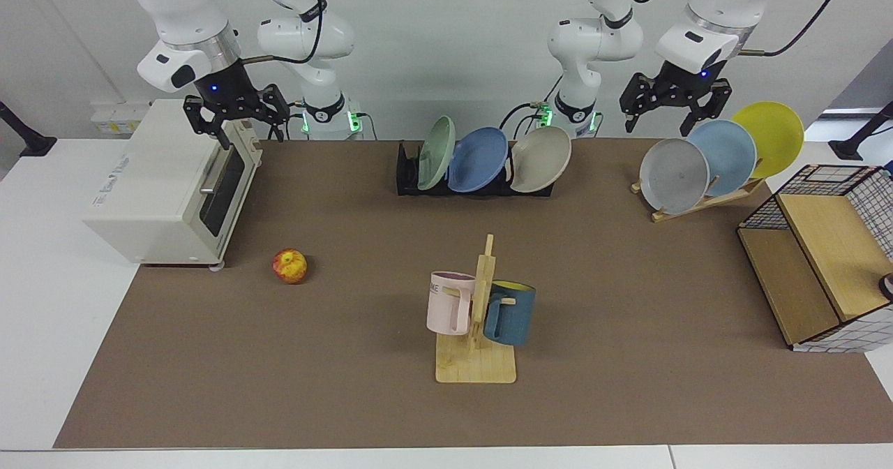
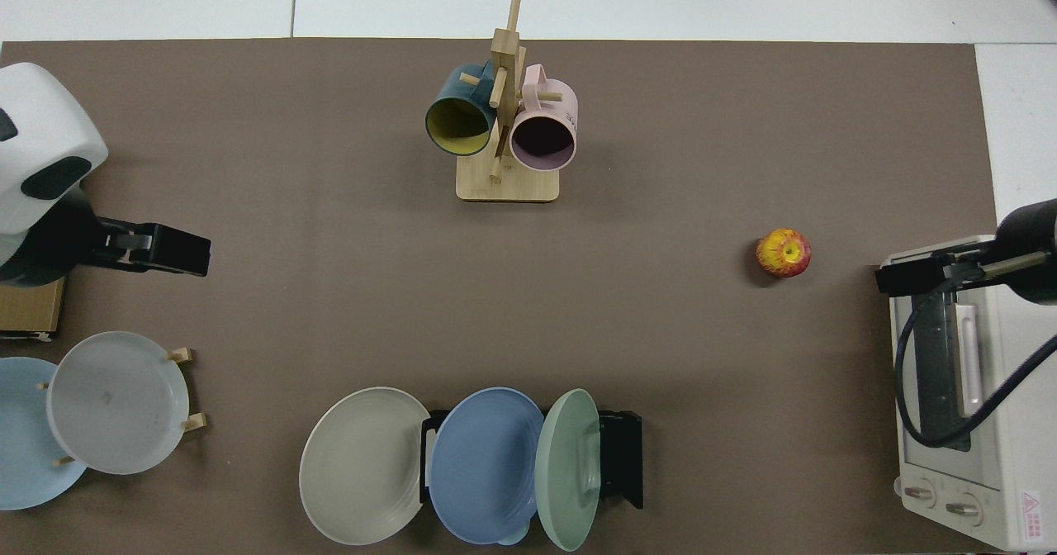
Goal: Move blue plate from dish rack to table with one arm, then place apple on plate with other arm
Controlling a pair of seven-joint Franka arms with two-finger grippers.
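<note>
Bright even overhead light, soft short shadows, sharp.

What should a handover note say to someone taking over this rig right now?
Left gripper: open, empty, hovering above the wooden plate stand.
Right gripper: open, empty, over the toaster oven.
Blue plate: in the dish rack, between a green plate and a beige plate.
Apple: on the table, near the oven.
Done: nothing.
Left: lift the blue plate onto the table, then set the apple on it with the other arm.
</note>
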